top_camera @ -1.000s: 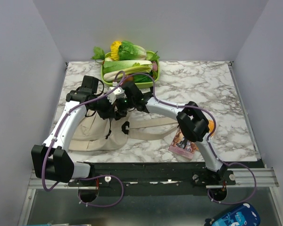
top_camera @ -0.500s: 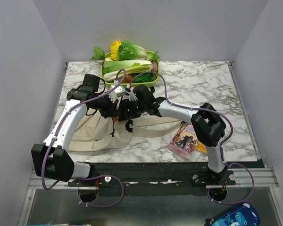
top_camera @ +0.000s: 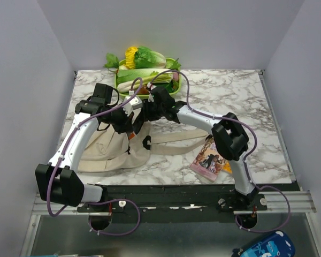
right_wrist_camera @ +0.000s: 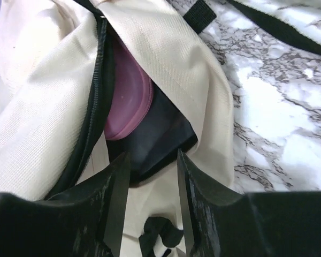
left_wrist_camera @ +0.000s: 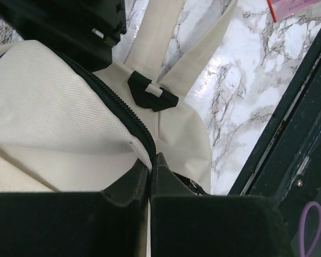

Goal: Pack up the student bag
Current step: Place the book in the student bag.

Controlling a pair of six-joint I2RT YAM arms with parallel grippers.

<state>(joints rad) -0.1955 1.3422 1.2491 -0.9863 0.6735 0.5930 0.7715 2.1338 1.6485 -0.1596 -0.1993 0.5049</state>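
The beige student bag (top_camera: 104, 152) lies at the table's near left, its long straps (top_camera: 176, 142) trailing right with a black buckle (top_camera: 146, 142). My left gripper (top_camera: 132, 122) is shut on the bag's zipper edge (left_wrist_camera: 144, 140) and holds the opening up. My right gripper (top_camera: 148, 108) is open and empty just above the bag's opening (right_wrist_camera: 99, 80). Inside the bag (right_wrist_camera: 166, 53) I see a pink case (right_wrist_camera: 125, 96) and a dark flat item (right_wrist_camera: 160, 139). In the right wrist view the gripper (right_wrist_camera: 152, 160) stands over the dark item without touching it.
A green basket of vegetables (top_camera: 144, 77) stands at the back, right behind both grippers. A book (top_camera: 208, 159) lies at the near right beside the right arm, with an orange thing (top_camera: 226, 167) under its edge. A blue item (top_camera: 265, 247) lies below the table's front rail.
My right gripper has moved across and slightly lower, and is now over the bag's opening. The right elbow shifted, uncovering the book. The left gripper stays on the bag.
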